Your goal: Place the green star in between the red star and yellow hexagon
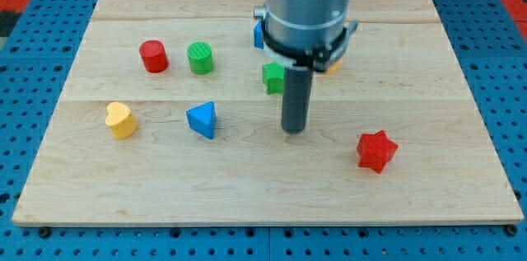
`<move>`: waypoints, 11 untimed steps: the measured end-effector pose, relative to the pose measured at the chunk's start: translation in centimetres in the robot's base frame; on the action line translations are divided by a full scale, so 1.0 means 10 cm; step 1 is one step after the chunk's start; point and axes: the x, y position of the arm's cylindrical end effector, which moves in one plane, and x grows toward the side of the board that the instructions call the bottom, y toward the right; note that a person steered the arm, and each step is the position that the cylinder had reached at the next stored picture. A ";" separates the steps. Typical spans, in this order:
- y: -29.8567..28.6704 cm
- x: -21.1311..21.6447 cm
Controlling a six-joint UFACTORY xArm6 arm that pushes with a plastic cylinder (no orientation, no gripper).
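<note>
Board inventory, approach step: green star not yet between its two markers.

Left to right: yellow heart (120,119), red cylinder (153,55), green cylinder (199,58), blue triangle (202,118); green star (272,76), half hidden, at 11 o'clock just beside my tip (293,131); yellow hexagon (333,65) mostly hidden; red star (377,151). No fingers, nothing held. Next, likely: push star toward 3 o'clock.

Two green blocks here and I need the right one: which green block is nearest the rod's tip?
The green block just left of the rod, partly hidden by it, above my tip. The green cylinder stands farther left, beside the red cylinder.
</note>
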 end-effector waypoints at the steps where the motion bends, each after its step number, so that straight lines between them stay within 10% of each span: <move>1: -0.15 -0.33; 4: -0.97 -0.69; 6: -0.39 -1.09; 11: 0.73 -0.31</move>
